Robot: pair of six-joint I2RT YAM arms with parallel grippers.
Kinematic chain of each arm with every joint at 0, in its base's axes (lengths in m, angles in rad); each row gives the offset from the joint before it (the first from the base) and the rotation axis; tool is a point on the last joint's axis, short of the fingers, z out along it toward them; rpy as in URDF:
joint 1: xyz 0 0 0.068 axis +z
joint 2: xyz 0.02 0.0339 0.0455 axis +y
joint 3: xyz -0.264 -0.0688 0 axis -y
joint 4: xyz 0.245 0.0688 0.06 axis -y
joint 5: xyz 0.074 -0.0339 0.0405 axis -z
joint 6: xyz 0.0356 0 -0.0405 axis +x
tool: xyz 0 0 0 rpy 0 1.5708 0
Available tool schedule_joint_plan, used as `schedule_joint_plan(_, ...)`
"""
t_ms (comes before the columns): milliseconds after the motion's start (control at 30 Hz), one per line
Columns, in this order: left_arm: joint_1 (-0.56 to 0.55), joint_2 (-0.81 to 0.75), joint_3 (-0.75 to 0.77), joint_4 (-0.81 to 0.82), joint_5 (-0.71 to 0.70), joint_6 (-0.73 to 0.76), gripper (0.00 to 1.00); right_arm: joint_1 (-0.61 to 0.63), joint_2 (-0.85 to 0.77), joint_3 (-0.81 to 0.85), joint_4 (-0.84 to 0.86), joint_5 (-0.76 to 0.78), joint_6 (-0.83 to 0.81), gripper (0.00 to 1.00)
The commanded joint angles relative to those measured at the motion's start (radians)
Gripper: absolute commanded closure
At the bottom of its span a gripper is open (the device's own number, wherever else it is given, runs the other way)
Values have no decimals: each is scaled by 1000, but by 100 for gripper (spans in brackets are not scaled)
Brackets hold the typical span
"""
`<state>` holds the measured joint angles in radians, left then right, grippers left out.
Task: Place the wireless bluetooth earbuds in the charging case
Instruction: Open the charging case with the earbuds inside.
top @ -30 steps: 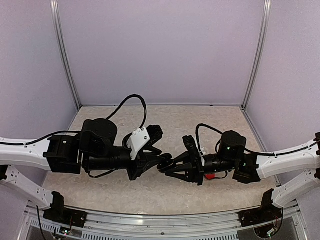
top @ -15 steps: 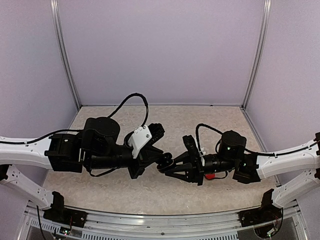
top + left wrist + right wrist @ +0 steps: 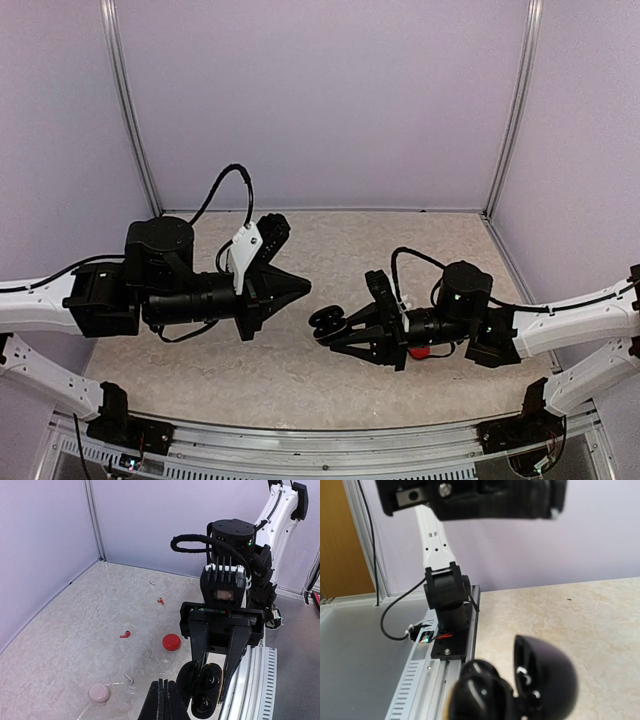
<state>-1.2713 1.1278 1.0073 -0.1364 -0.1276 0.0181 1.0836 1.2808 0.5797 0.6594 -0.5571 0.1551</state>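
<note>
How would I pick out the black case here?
Follow the right arm over the marbled table to its tip, where the right gripper clamps the black case. Unlike the red case and pale case lying on the table, it is gripped and hinged open.

Pale lilac walls (image 3: 320,100) on three sides, joined by silvery corner posts (image 3: 133,120). Below, a beige marbled bench (image 3: 330,235), edged near by a ribbed metal rail (image 3: 320,442). Soft, even light.

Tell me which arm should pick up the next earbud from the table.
Left, probably: the left gripper is shut and looks empty, while the right gripper holds the open case.
</note>
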Motion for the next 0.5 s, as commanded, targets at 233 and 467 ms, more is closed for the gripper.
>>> schedule_joint_plan(233,195,-77,-80,38,-68,-232,100,4,7,11,23,6,2,100)
schedule_joint_plan(467,643,-74,-105,-15,-4,-414,100,5,2,12,18,10,-4,100)
